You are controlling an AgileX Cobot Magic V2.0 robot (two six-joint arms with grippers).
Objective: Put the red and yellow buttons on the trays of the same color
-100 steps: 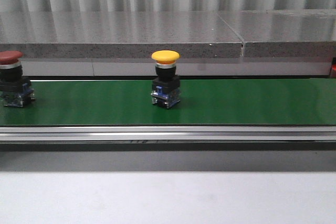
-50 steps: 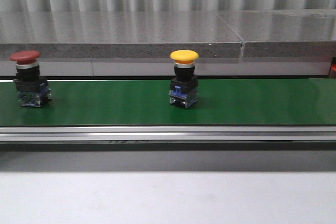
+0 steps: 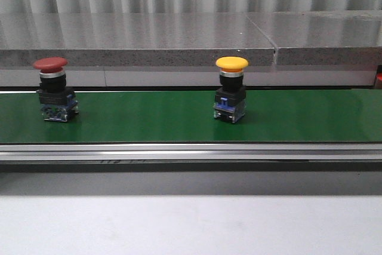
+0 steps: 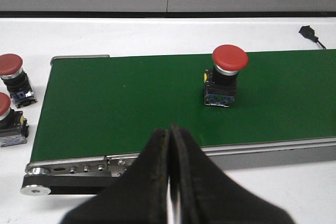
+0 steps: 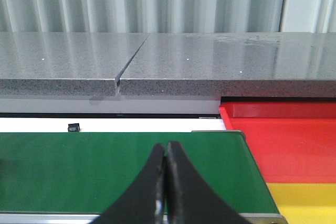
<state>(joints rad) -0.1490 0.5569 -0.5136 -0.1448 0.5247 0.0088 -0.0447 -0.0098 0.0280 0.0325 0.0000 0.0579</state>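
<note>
From my remote station, I see in the left wrist view two spare red mushroom-head push buttons (image 4: 11, 72) standing on the white tabletop (image 4: 157, 32) just off the end of the long green conveyor belt (image 3: 149, 117). The left arm's black two-finger gripper (image 4: 169, 182) hangs above the belt's near metal rail, its fingers pressed together with nothing between them. On the belt, toward its left end in the front view, the red mushroom-head push button on a black body with a clear contact block (image 3: 55, 91) stands upright. Near the belt's middle, well apart from it, the yellow mushroom-head push button on a black and blue body (image 3: 231, 91) also stands upright. Behind the belt runs a grey speckled stone ledge (image 3: 149, 40). The right arm's black two-finger gripper (image 5: 166, 182) is likewise closed and empty over the belt's right end. Just beyond that end lie the red plastic tray (image 5: 294, 135) and, nearer the camera, the yellow plastic tray (image 5: 304, 203), touching each other.
</note>
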